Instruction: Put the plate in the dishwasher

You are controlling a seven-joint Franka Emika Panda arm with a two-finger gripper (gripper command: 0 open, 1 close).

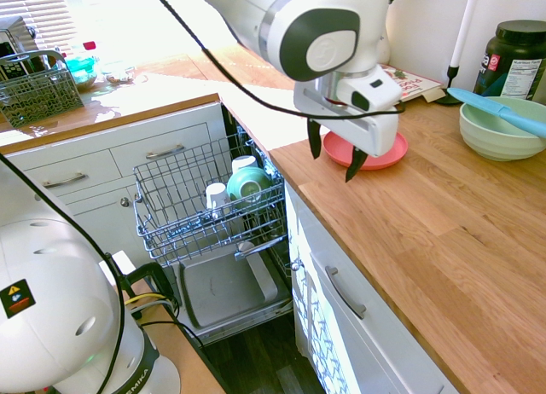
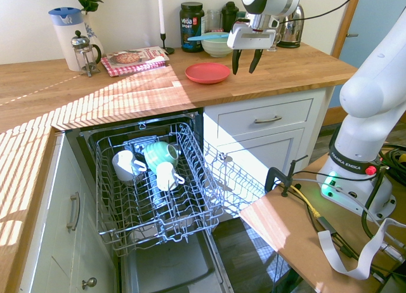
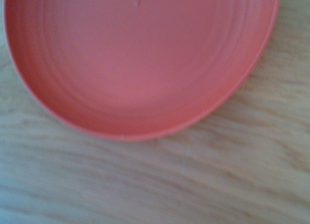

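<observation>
We hung our gripper (image 2: 245,60), fingers spread and empty, high up near the plate (image 2: 207,73) lying flat on the counter (image 1: 444,232), approaching to grasp; next, descend onto its rim

Strong sunlight, slatted shadows on countertop (image 2: 95,96); wrist view soft, blurred.

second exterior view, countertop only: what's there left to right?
White jug with blue lid → French press → magazine → candle holder → plate → gripper, jaws open, above the counter → kettle.
</observation>
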